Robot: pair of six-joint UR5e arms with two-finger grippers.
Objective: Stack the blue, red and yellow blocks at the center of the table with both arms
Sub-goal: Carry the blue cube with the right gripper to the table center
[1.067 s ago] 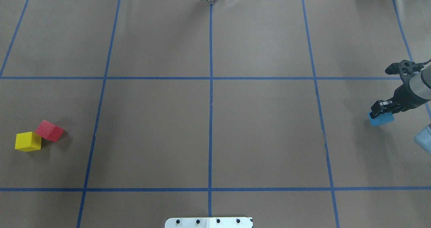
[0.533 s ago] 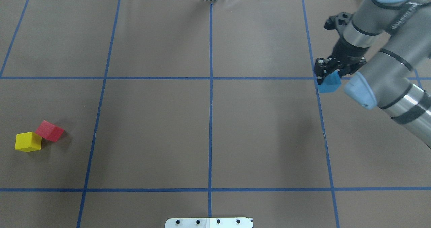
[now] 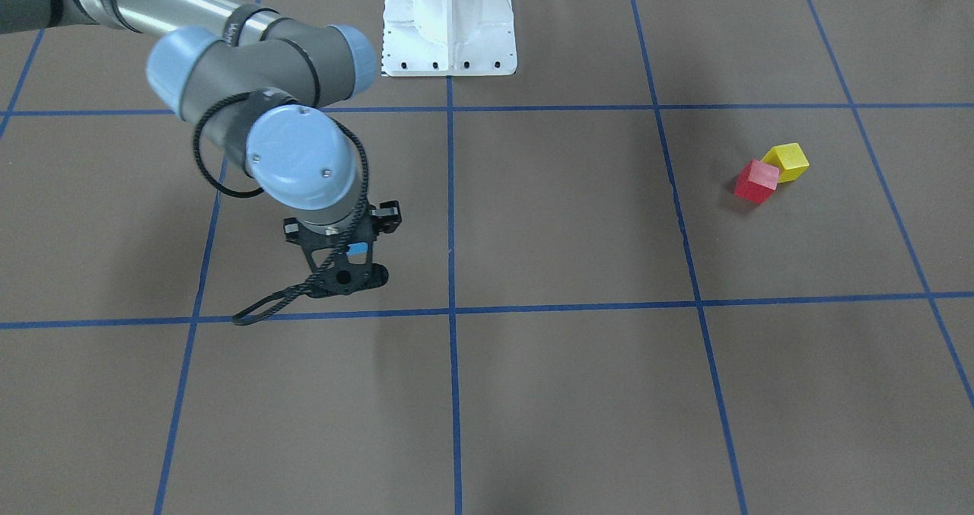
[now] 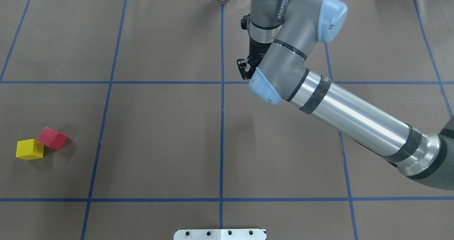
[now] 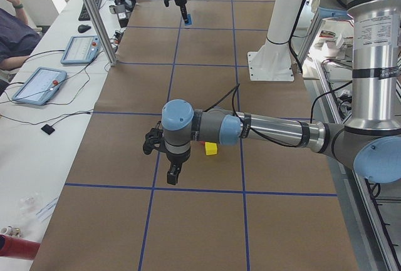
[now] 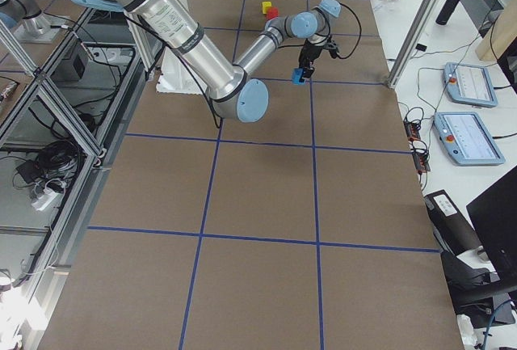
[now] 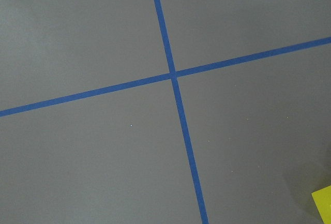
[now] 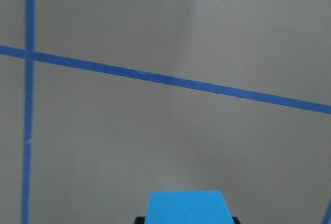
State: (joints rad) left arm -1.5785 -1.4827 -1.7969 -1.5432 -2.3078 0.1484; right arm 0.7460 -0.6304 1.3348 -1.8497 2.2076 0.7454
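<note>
Light-blue matte cube (image 8: pixel 186 207) is pinched in the right arm's black two-finger gripper (image 4: pixel 244 71), which hangs over the brown table with blue tape lines (image 4: pixel 159 133). That's just right of the centre line, toward the far side. Small red matte cube (image 4: pixel 52 138) and small yellow matte cube (image 4: pixel 29 149) sit way off on the left, touching at a corner. The left arm's black gripper (image 5: pixel 171 177) hovers just beside them, and there's no telling if it's open or closed.

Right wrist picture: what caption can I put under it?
A held blue block hangs over the brown table and its blue tape lines.
</note>
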